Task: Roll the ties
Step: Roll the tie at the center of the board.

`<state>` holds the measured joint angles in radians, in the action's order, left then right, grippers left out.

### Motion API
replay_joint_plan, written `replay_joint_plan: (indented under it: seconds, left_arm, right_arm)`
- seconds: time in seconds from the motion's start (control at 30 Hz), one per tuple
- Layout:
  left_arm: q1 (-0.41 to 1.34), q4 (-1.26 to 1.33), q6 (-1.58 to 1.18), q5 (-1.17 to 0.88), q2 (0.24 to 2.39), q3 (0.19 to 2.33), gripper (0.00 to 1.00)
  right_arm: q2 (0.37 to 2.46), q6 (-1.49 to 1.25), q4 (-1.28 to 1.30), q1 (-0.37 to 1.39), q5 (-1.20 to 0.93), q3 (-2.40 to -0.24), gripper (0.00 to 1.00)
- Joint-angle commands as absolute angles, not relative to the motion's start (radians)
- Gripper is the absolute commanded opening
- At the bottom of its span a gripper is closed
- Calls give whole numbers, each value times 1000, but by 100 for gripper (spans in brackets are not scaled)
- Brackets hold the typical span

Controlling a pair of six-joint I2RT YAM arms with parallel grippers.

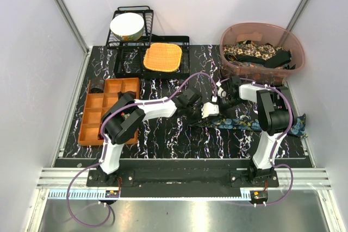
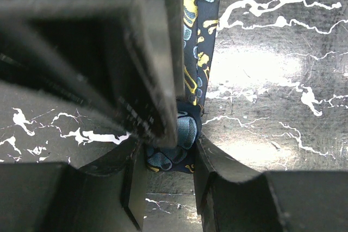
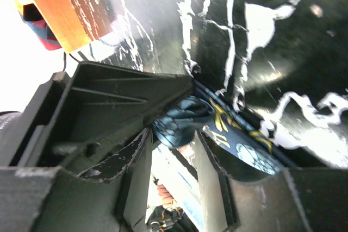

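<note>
If the left end effector (image 2: 166, 158), clenched on the tie (image 2: 191, 69), slips (right end effector (image 3: 173, 137) released), it could unroll.

We take the tie (image 1: 239, 124) lying across the table (image 1: 163, 139) as our marker. Directly behind it stands a tub (image 1: 224, 42) with more ties (image 1: 255, 52) in it. Behind and to its left is a rack (image 1: 122, 66) — a bowl (image 1: 126, 25) in it, a mat (image 1: 162, 57) on it. Far left of the tie sits a tray (image 1: 82, 131).

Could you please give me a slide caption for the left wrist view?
Left gripper pinches the rolled end of the dark blue tie on the black marbled table.
</note>
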<state>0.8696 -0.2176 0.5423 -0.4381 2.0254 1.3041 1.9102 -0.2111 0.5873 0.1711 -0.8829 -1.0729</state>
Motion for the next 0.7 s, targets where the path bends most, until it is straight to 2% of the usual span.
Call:
replay_joint_plan:
  seconds: [0.0,0.07,0.1,0.2,0.23,0.3,0.4,0.43,0.5,0.53,0.67]
  left_arm:
    - [867,-431,583,-299,2114,1261,1]
    - [868,-433,581,-301,2111,1262,1]
    - [868,-436,581,-304,2111,1264,1]
    - [868,-436,574,-316,2111,1261,2]
    - [867,-434,572,-319,2111,1261,3]
    - [865,-431,563,-333,2111,1258,5]
    - [853,-396,534,-383,2097,1240,19]
    - [845,-353,526,-405,2088,1230,30]
    - [824,-286,487,-468,2066,1183,38]
    - [818,-220,476,-480,2048,1168,44]
    - [785,-62,413,-575,2039,1103,54]
  right_arm:
    - [1882,-235,525,193,-914,-1068,40]
    - [1890,-229,523,193,-896,-1068,33]
    - [1896,-229,523,193,-890,-1069,21]
    - [1899,-206,546,193,-858,-1066,8]
    - [1902,-193,563,193,-847,-1072,0]
    - [1902,-169,595,192,-798,-1072,0]
    - [1901,-153,612,190,-744,-1066,0]
    - [1904,-152,617,192,-720,-1071,0]
    - [1923,-143,637,190,-700,-1080,0]
    - [1928,-143,641,192,-689,-1084,0]
    - [1944,-132,661,190,-632,-1092,0]
